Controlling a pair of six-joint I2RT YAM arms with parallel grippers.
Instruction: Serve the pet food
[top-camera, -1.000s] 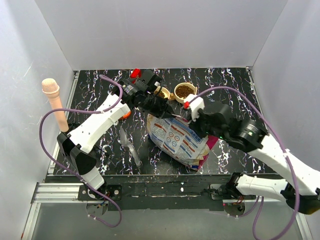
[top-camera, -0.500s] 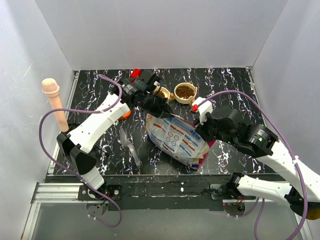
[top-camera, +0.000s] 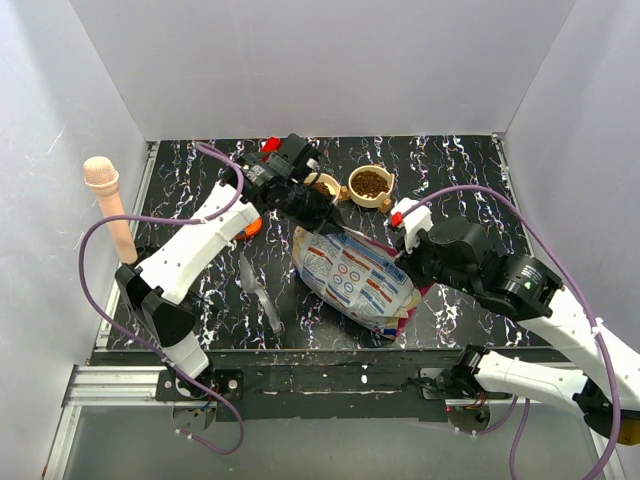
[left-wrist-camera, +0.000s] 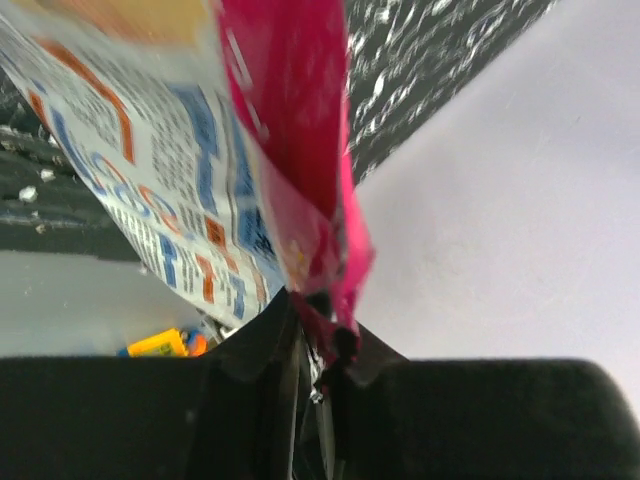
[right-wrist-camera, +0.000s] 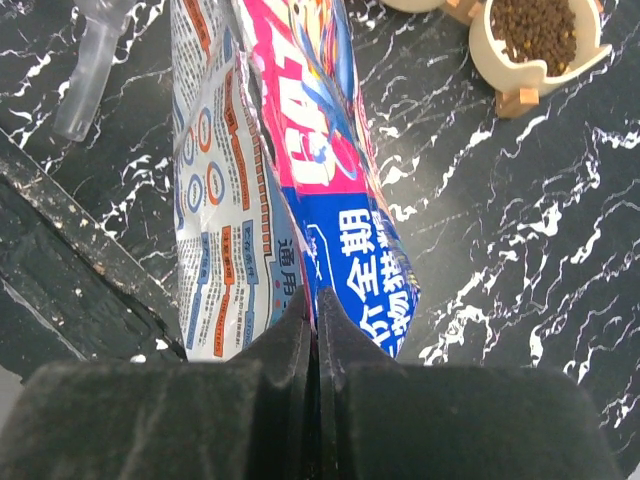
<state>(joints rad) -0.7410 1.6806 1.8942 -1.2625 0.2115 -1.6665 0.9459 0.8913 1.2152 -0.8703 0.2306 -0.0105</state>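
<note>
White walls close the black marbled counter (top-camera: 450, 160) on three sides, with the front edge open toward the arm bases. A glossy bag (top-camera: 350, 275) is held upright near the middle, white printed back to the front, its near corner just short of the front edge. The left claw (left-wrist-camera: 322, 330) is clamped on the bag's magenta top edge. The right claw (right-wrist-camera: 316, 300) sits at the bag's right side with its fingers pressed together; whether any film is caught between them cannot be told. Kibble (right-wrist-camera: 540, 25) fills a cream bowl (top-camera: 372, 202) near the back wall, beside a second bowl (top-camera: 325, 186). A clear plastic strip (top-camera: 258, 290) lies left of the bag. Bare counter shows at the back corners.
</note>
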